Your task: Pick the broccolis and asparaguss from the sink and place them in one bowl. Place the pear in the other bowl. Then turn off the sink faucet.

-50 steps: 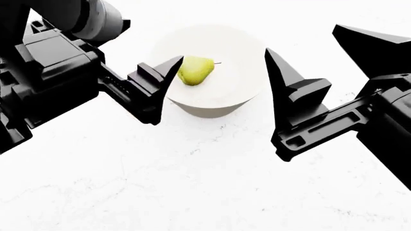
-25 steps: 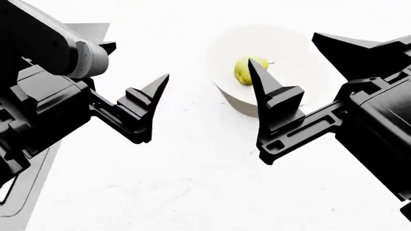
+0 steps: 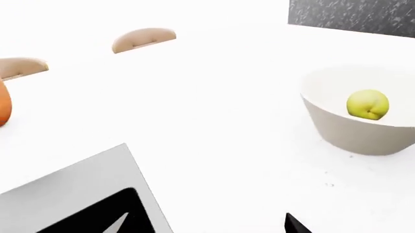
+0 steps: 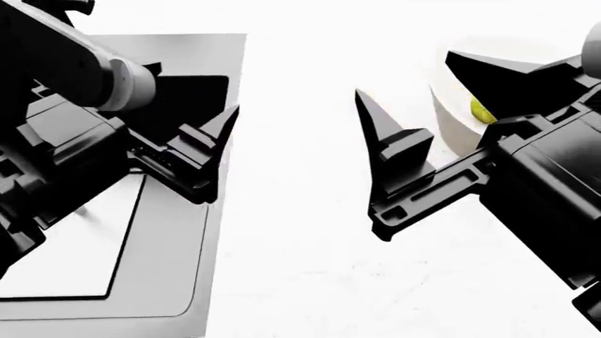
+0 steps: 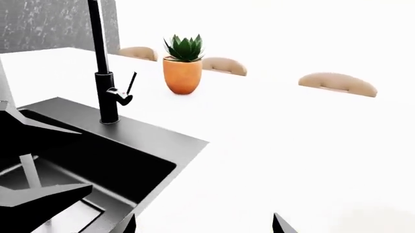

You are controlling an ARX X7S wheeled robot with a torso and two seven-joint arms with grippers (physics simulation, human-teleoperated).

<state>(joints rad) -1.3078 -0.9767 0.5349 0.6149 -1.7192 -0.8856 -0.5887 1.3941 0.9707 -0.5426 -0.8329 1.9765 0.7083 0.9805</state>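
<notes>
A kitchen, rendered in simulation. Shown by a deep black sink (image 5: 84, 160) sunk into a white countertop (image 5: 292, 145), with a tall thin black faucet (image 5: 104, 73) and side lever at its rim. Also by an off-white bowl (image 3: 353, 131) holding a pear (image 3: 368, 104) at right of the left wrist view, a potted succulent (image 5: 183, 65), tan chair backs (image 5: 337, 83) beyond the counter, and a speckled dark wall panel (image 3: 353, 14) at upper right.

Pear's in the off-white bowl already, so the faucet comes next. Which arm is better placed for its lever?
Probably left: the left hand hangs over the sink, while the right hand is over bare counter beside the off-white bowl.
</notes>
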